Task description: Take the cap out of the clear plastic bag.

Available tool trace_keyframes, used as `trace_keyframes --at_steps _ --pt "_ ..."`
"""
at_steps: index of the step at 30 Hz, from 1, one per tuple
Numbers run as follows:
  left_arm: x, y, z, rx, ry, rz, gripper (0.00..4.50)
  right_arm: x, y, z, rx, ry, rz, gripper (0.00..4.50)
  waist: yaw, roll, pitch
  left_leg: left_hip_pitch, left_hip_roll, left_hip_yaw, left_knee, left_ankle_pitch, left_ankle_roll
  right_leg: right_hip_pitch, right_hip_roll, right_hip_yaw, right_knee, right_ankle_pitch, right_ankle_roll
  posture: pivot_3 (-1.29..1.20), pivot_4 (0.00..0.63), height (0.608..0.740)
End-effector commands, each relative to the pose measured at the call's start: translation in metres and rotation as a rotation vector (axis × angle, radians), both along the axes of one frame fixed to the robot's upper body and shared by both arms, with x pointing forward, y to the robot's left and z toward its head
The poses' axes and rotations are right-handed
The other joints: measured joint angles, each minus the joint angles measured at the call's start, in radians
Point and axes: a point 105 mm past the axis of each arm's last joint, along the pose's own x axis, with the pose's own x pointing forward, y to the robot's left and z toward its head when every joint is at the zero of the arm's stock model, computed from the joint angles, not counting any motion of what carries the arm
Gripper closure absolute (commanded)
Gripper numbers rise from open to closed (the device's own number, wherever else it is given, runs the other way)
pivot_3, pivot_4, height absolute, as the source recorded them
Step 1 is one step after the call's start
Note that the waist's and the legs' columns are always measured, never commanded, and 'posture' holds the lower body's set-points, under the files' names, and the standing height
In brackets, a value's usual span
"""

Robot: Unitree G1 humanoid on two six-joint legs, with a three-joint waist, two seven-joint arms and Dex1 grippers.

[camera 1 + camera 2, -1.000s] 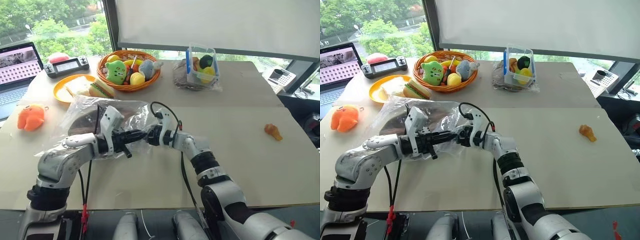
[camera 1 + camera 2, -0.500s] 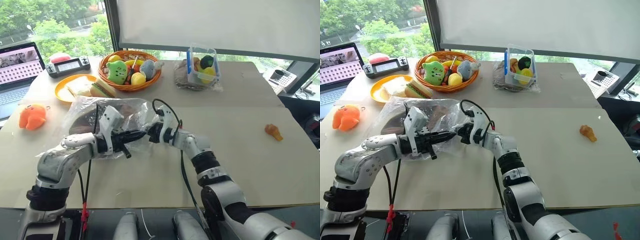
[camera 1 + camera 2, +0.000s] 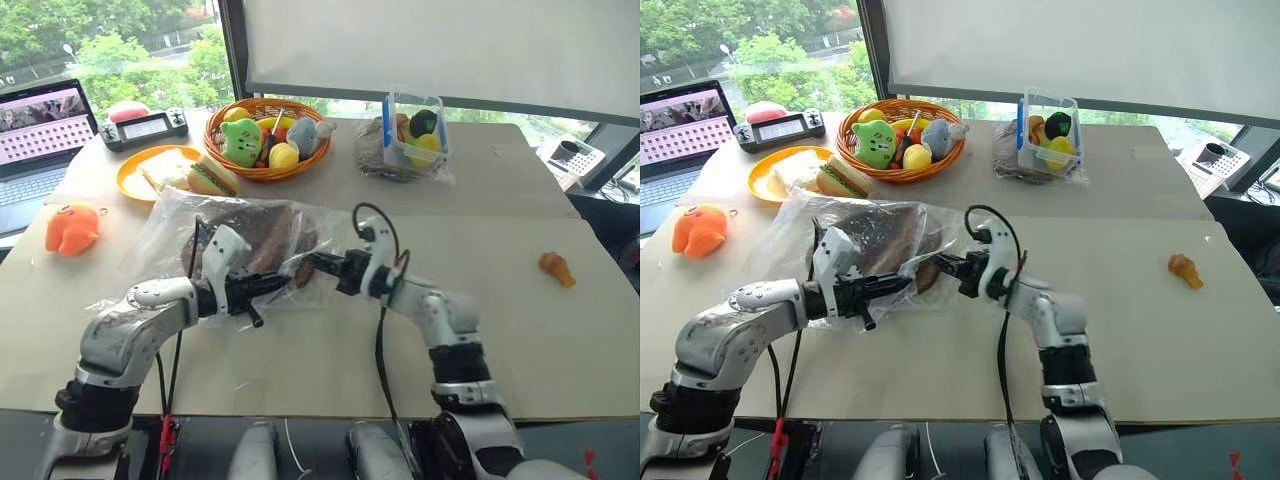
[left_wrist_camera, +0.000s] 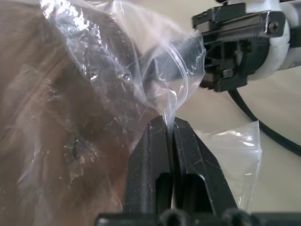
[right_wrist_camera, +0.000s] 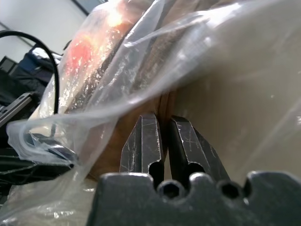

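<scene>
The left gripper (image 4: 170, 123) has its two black fingers pressed together on a thin fold of the clear plastic bag (image 3: 180, 225), pinching the film at the bag's open end. The right gripper (image 5: 163, 123) faces it from the other side, fingers also drawn narrow, clamped on the brown edge of the cap (image 3: 885, 238) where it pokes out through the bag's mouth. The two grippers sit close together, tips pointing toward each other, with the bag's mouth between them. The cap lies mostly inside the bag, just beyond both sets of fingertips, its dark fabric showing through the crinkled plastic. The bag rests on the table (image 3: 500, 230), spreading away from the left gripper on its far side. Well beyond the grippers stand an orange basket (image 3: 262, 165) of toys and a yellow plate (image 3: 135, 182).
</scene>
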Motion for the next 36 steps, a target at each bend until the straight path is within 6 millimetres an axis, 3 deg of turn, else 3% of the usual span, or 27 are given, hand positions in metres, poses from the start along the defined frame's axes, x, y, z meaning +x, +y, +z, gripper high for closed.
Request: trace_keyframes --at_steps 1,6,9,13,18,29,36 --pt "-0.001 -0.002 0.006 0.016 -0.053 -0.020 4.34 -0.009 -0.011 0.014 0.063 -0.002 -0.049 4.44 -0.001 0.000 0.000 0.000 0.000 0.000 0.000 0.000 0.000 0.000 0.000 0.000 0.000 0.000 0.000 0.00 0.150 0.740" --pt "-0.001 -0.001 0.004 0.025 -0.058 -0.021 4.34 -0.020 -0.030 0.014 0.100 0.031 -0.106 4.44 0.001 0.000 0.000 0.000 0.000 0.000 0.000 0.000 0.000 0.000 0.000 0.000 -0.001 0.000 0.000 0.00 0.150 0.740" --pt "-0.002 -0.001 0.001 0.030 -0.060 -0.022 4.34 -0.028 -0.063 0.025 0.204 0.041 -0.155 4.44 0.004 0.000 0.000 -0.001 0.000 0.001 0.000 0.000 0.000 0.000 0.000 0.000 -0.001 0.000 0.000 0.00 0.150 0.740" --pt "-0.002 -0.001 0.001 0.028 -0.061 -0.021 4.34 -0.043 -0.086 0.042 0.300 0.012 -0.125 4.44 0.008 0.000 0.001 -0.001 0.000 0.001 0.000 0.000 0.000 0.000 -0.001 0.000 -0.001 0.000 0.000 0.00 0.150 0.740" --pt "-0.002 0.000 -0.001 0.033 -0.067 -0.020 4.34 -0.076 -0.113 0.062 0.356 -0.077 -0.028 4.44 0.005 0.001 0.001 -0.001 0.000 0.001 0.000 0.000 0.000 0.001 0.000 0.001 -0.002 -0.001 0.001 0.00 0.150 0.740" --pt "-0.007 -0.008 -0.030 0.287 -0.242 -0.137 4.34 -0.131 -0.177 0.160 0.752 -0.463 0.096 4.44 0.003 0.004 0.004 0.001 0.000 0.003 0.000 0.000 0.001 0.003 0.000 0.003 -0.003 -0.003 0.005 0.00 0.150 0.740" --pt "-0.005 -0.014 -0.039 0.362 -0.323 -0.199 4.34 -0.130 -0.182 0.159 0.794 -0.459 0.065 4.44 0.003 0.004 0.004 0.001 0.000 0.003 0.001 0.000 0.001 0.005 0.000 0.003 -0.004 -0.003 0.005 0.00 0.150 0.740"
